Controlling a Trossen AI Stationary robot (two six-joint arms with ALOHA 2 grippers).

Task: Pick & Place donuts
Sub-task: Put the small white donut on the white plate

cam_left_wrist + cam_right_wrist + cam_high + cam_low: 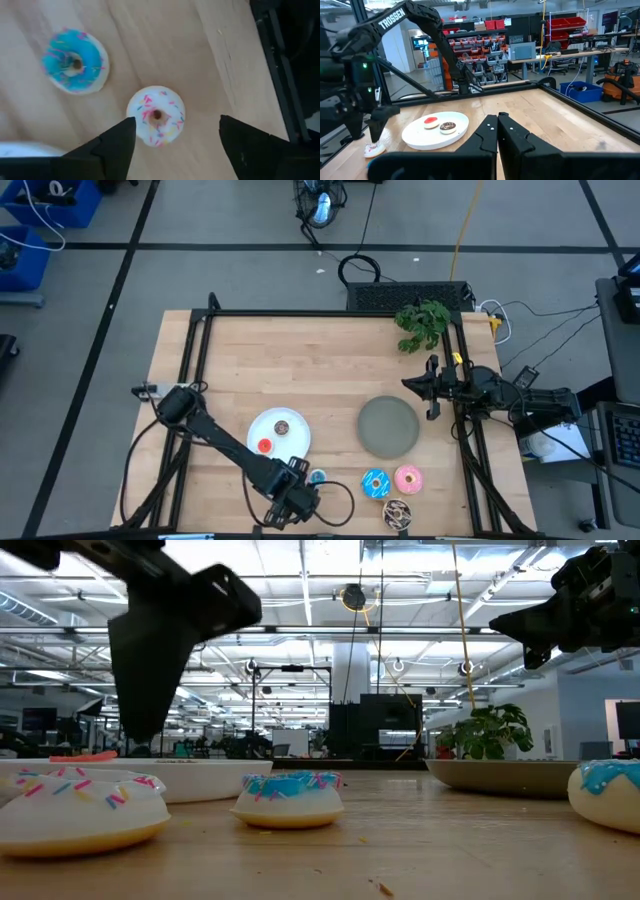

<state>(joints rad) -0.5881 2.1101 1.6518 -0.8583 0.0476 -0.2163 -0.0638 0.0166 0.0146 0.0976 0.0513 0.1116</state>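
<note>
My left gripper [175,137] is open near the table's near edge [297,498], its fingers standing on either side of the tiny white sprinkled donut [156,116], which lies flat on the wood. The tiny blue donut [75,61] lies beside it [318,477]. The brown donut [282,425] and the red donut [264,445] rest on the white plate [296,438]. The blue donut with white lines, the pink donut [408,478] and the speckled brown donut [398,512] lie on the table farther right. My right gripper [497,131] is shut and waits above the table's right side [432,390].
The round grey plate [388,425] sits right of centre. A green plant [422,322] stands at the far right corner. The black frame rails [195,350] run along the table's left, far and right sides. Bare wood lies across the table's far half.
</note>
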